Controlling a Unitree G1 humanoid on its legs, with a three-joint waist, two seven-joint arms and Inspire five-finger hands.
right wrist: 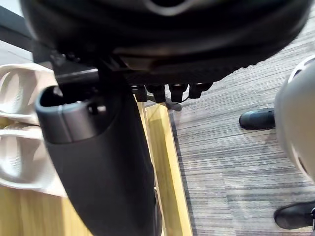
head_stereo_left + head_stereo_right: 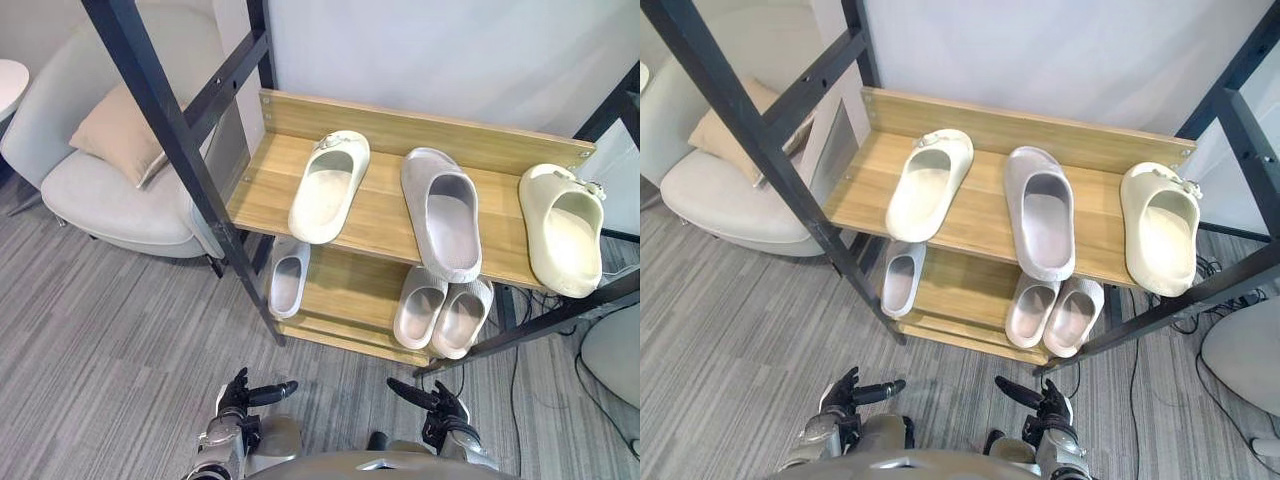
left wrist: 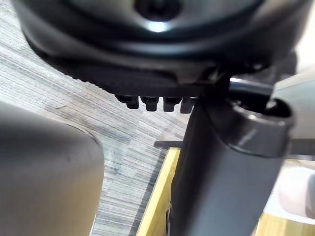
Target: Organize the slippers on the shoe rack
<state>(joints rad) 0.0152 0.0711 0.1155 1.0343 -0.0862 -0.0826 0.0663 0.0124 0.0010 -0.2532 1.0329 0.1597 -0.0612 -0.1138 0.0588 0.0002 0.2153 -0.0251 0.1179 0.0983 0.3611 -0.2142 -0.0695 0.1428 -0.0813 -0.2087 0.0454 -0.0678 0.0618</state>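
Observation:
A wooden shoe rack [image 2: 385, 215] with a black frame stands in front of me. Its top shelf carries a cream slipper [image 2: 330, 185] on the left, a grey slipper [image 2: 440, 212] in the middle and a second cream slipper [image 2: 562, 228] at the right end. On the lower shelf lie a single pale slipper [image 2: 288, 275] to the left and a pale pair [image 2: 442, 310] to the right. My left hand [image 2: 240, 393] and right hand [image 2: 440, 405] hang low over the carpet, short of the rack, fingers relaxed, thumbs pointing inward. Both hold nothing.
A grey armchair [image 2: 110, 190] with a beige cushion [image 2: 120, 130] stands left of the rack. A slanted black post [image 2: 170, 130] crosses in front of the rack's left end. Black cables are on the carpet at my right, beside a grey rounded seat [image 2: 615, 355].

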